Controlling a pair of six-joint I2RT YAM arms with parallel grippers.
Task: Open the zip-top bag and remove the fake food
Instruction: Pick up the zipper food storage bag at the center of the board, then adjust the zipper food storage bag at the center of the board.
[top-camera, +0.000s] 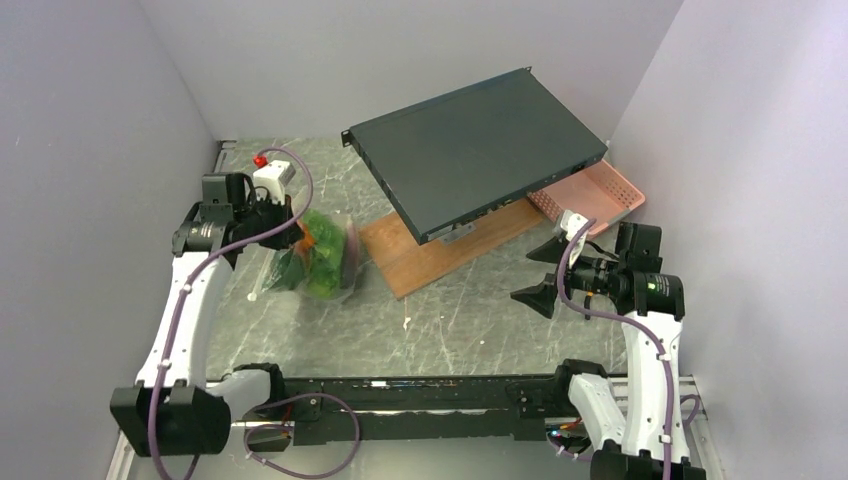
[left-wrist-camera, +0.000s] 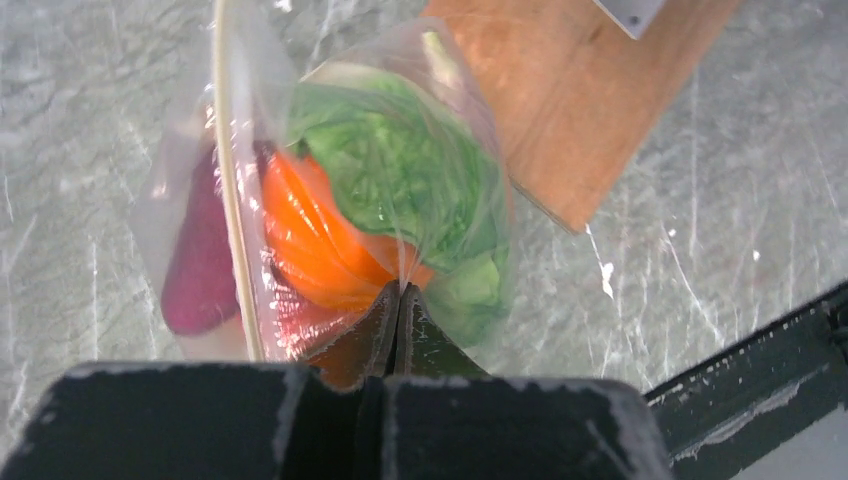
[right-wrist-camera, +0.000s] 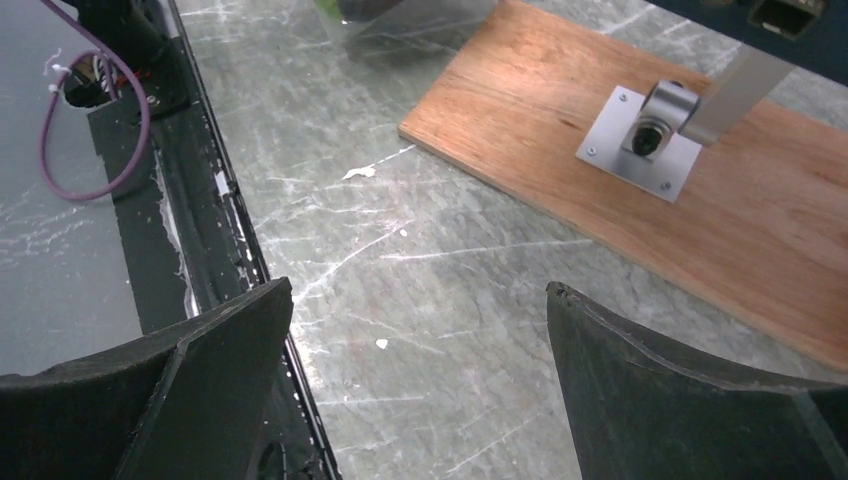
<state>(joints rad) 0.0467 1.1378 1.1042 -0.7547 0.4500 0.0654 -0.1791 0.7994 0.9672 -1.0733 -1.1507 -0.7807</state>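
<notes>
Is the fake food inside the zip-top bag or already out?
Inside. The orange and green fake food shows through the clear zip-top bag, pinched by the shut left hand.

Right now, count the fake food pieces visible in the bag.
4: leafy green piece on the right, orange piece centre, purple piece on the left, long purplish piece beyond the green one. More may be hidden.

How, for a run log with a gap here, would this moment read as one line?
left gripper: shut on zip-top bag | right gripper: open, empty, over table | fake food: inside bag
</notes>
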